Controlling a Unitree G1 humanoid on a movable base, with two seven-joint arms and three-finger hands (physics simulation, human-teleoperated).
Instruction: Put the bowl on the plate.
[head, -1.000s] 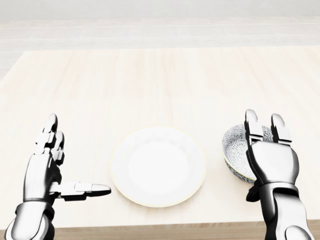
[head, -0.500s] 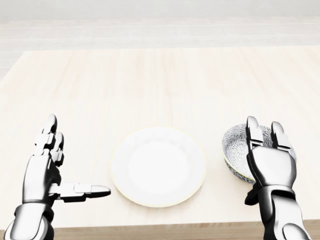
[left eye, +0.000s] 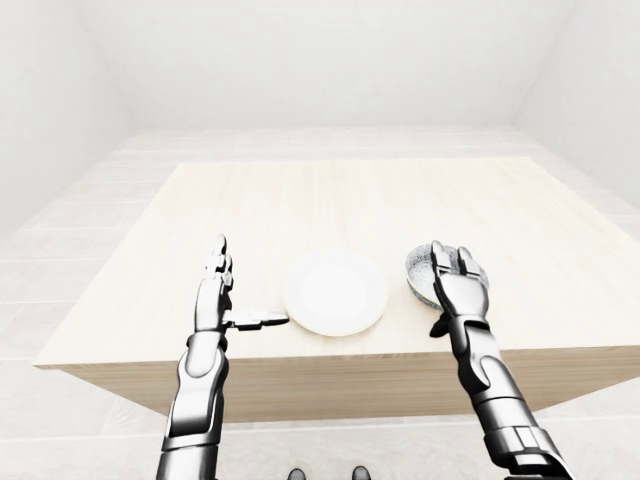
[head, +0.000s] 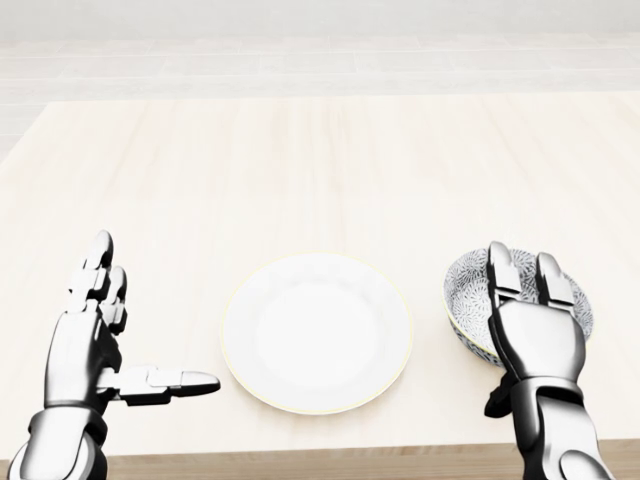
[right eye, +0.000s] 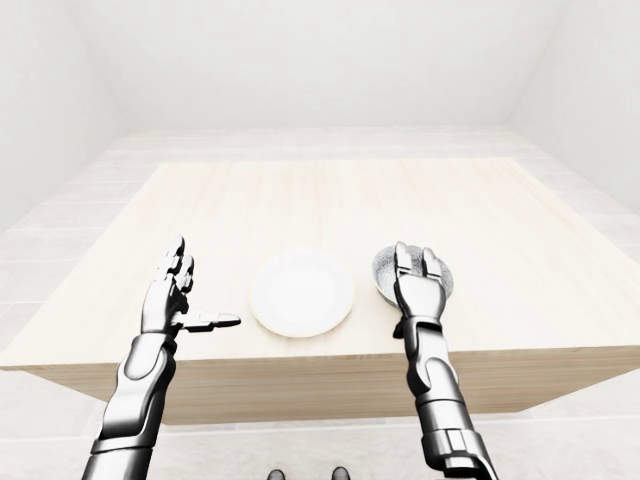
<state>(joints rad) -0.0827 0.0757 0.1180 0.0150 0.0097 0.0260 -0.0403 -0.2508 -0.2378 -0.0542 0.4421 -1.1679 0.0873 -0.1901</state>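
Bowl (head: 468, 292) beneath open right robot hand (head: 535, 335), beside plate (head: 316, 332).

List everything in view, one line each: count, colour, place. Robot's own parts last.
table: 1, pale wood, fills most of the head view.
plate: 1, white, centre of the head view, near the table's bottom edge.
bowl: 1, white with a dark speckled pattern, right of the plate and apart from it, partly hidden by the right hand.
floor: pale, around the table in the eye views.
left hand: 1, silver and black, open, left of the plate, thumb pointing at the plate.
right hand: 1, silver and black, fingers stretched over the bowl's lower-right rim, thumb below it.
feet: 2, dark tips, bottom edge of the left-eye view.
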